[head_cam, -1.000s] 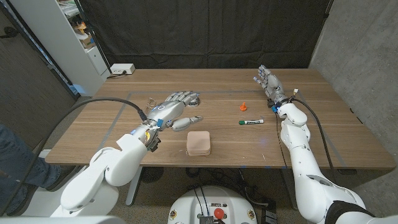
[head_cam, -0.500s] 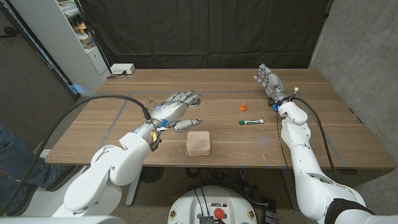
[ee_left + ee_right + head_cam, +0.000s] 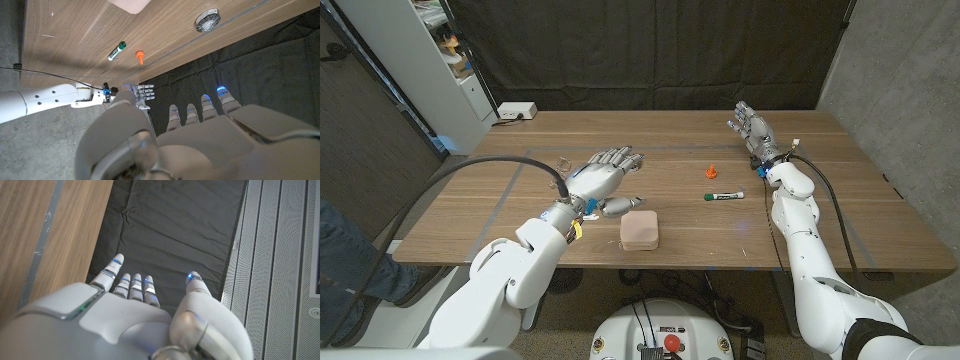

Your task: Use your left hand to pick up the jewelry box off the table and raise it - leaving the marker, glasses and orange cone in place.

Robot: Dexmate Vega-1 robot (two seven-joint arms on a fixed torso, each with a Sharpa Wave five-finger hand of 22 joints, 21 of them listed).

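Over the last second our left hand (image 3: 603,175) has drifted a little toward the box (image 3: 640,229), fingers spread wide and holding nothing; it hovers just behind and left of it, not yet touching. The box sits near the worktop's (image 3: 840,200) front edge. So the grasp has yet to begin. Marker (image 3: 724,196) and cone (image 3: 711,170) lie close together, undisturbed.

no readable text, labels or numbers on anything
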